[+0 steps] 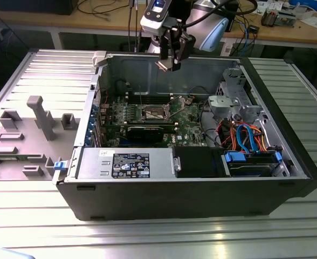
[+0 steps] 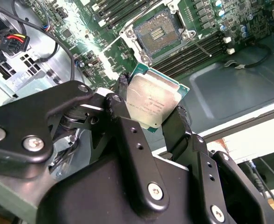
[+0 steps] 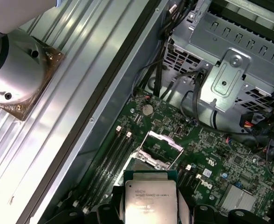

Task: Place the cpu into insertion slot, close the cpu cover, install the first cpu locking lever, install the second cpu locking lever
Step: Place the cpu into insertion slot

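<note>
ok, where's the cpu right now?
The cpu is held in the end effector, in the air above the open case; in the second wrist view the empty insertion slot lies just beyond it.

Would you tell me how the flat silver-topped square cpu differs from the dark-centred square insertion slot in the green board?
The silver-grey cpu hangs clamped in the black gripper above the green board; the insertion slot sits fixed in it, empty. The cpu shows a metal top; the insertion slot a dark centre inside a silver rim. Both are square.
</note>
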Controlling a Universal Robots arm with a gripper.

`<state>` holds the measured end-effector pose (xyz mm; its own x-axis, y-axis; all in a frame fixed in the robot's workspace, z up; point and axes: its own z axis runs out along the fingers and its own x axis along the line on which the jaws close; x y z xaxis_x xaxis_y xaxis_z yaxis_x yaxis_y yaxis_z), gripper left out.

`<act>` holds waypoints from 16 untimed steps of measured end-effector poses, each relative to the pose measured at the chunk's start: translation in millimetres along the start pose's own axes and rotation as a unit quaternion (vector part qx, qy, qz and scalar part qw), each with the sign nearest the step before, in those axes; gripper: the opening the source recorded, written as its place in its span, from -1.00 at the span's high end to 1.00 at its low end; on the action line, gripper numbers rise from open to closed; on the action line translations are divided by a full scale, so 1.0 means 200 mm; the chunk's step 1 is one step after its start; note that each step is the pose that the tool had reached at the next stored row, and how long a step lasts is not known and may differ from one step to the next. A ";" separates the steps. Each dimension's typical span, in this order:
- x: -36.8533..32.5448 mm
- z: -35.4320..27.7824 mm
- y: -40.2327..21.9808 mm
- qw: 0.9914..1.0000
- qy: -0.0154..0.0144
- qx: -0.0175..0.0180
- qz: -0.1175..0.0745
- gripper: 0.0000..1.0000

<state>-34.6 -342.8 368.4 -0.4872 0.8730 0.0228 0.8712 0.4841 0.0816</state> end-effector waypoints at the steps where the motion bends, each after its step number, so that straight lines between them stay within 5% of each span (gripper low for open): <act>1: 0.001 0.000 -0.001 1.000 0.000 0.000 0.004 -0.08; 16: 0.015 0.000 -0.026 1.000 -0.002 0.000 0.021 -0.08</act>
<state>-40.7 -342.8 367.9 -0.4501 0.8927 0.0228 0.8908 0.4471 0.0816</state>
